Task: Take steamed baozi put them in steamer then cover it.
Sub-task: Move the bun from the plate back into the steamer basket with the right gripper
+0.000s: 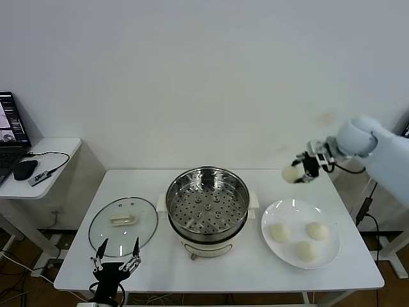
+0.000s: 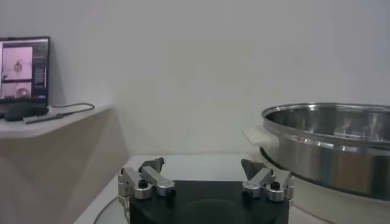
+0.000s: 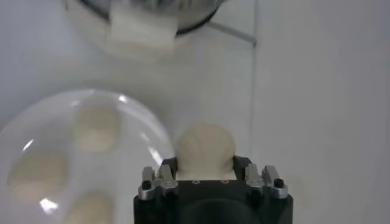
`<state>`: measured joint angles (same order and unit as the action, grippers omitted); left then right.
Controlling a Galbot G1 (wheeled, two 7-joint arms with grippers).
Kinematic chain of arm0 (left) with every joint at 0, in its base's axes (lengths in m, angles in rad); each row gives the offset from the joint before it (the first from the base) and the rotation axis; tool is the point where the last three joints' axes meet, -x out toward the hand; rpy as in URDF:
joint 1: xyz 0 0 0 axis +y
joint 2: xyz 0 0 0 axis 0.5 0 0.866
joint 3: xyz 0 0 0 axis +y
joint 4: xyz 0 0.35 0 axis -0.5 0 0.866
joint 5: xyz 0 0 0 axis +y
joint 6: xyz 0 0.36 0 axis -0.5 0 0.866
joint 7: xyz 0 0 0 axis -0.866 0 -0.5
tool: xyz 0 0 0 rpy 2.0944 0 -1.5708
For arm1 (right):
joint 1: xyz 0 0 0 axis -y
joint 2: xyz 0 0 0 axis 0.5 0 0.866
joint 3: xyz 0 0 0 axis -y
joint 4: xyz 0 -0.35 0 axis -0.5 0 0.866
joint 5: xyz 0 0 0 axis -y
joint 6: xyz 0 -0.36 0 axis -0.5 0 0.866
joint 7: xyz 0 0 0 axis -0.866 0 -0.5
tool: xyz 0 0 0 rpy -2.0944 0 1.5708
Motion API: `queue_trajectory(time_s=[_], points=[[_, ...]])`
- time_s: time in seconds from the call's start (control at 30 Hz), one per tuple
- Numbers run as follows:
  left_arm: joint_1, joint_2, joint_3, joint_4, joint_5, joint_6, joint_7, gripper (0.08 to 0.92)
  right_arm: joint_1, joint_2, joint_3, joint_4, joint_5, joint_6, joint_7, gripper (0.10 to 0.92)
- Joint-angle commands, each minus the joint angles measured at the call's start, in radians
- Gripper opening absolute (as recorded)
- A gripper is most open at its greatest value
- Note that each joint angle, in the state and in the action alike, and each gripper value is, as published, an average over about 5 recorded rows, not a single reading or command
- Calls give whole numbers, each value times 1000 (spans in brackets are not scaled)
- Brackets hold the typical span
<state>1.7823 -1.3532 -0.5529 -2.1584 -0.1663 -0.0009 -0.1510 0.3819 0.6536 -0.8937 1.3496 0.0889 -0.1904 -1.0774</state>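
Left arm: my left gripper (image 1: 115,263) is parked low at the lower left of the head view, at the table's (image 1: 160,268) near edge, fingers spread apart and gripping nothing.
Lid: one round glass lid (image 1: 123,225) lies flat on the table just above that gripper, left of centre.
Steamer: one steamer (image 1: 207,208) stands at the centre of the frame, uncovered, its perforated tray bare; in the left wrist view its steel wall (image 2: 329,149) fills the right side.
Plate: one white plate (image 1: 300,231) sits lower right of centre, beside the steamer.
Steamed baozi: four in all; three rest on the plate (image 1: 280,231), the fourth bun (image 1: 292,174) is in the air above the plate's far edge.
Right arm: my arm reaches in from the right edge of the frame, raised over the table; my right gripper (image 1: 305,169) pinches that fourth bun (image 3: 205,148) between its fingers (image 3: 168,165).
Side table: a laptop (image 1: 11,131) and a mouse (image 1: 25,169) sit at the far left.
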Motion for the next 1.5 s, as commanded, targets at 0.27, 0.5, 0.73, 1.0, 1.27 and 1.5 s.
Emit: queue_trajectory(time_s=[0.27, 0.5, 0.73, 1.0, 1.27, 1.5], points=[[-9, 9, -18, 5, -32, 15, -1, 823, 261, 427, -340, -30, 134, 108, 27, 577], [-13, 9, -34, 4, -33, 15, -1, 823, 212, 528, -394, -68, 12, 248, 65, 577], [-12, 4, -40, -7, -31, 17, -2, 823, 146, 592, -401, -152, -143, 378, 77, 577], [-10, 7, -46, -6, -31, 17, -1, 823, 85, 612, -385, -210, -313, 505, 110, 577], [-9, 12, -50, -7, -30, 17, 2, 823, 13, 621, -332, -304, -420, 610, 164, 577], [-8, 10, -49, -12, -25, 17, 3, 823, -8, 625, -321, -323, -423, 630, 184, 580]])
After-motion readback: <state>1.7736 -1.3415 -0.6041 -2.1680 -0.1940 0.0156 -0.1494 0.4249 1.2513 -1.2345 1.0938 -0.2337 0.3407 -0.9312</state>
